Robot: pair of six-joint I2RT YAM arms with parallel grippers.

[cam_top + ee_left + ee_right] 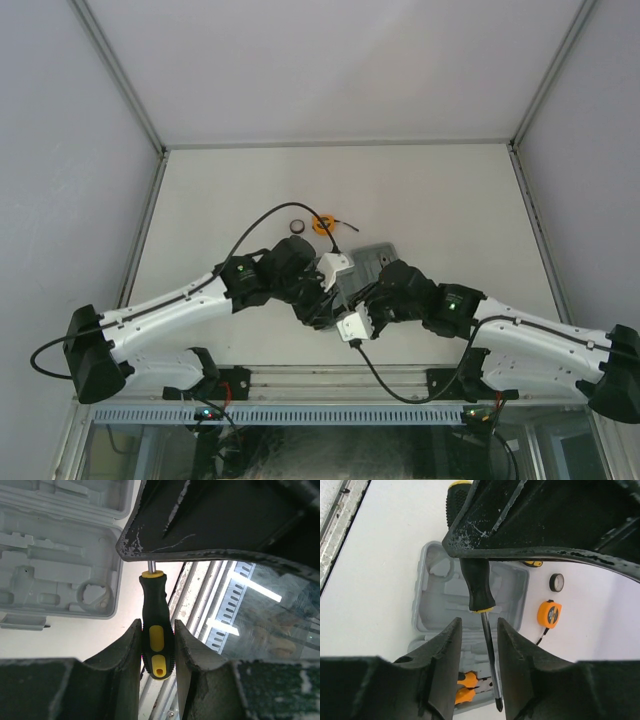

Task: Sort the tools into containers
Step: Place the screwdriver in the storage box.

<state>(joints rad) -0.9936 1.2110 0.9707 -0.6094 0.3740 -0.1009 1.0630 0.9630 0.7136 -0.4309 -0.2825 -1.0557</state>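
My left gripper (156, 627) clenches the screwdriver (158, 652) by its black-and-yellow handle; the shaft runs untouched between the parted jaws of my right gripper (477, 625), the grey tool case (437, 605) lying beyond them.

Black-yellow screwdriver (156, 630) aloft near open grey case (440, 600) — pliers (465, 687) inside; orange tape measure (549, 614), ring (556, 582) beside.

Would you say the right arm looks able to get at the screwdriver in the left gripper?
Probably yes: the left gripper clamps the screwdriver by its handle only, and the shaft lies free within the right gripper.
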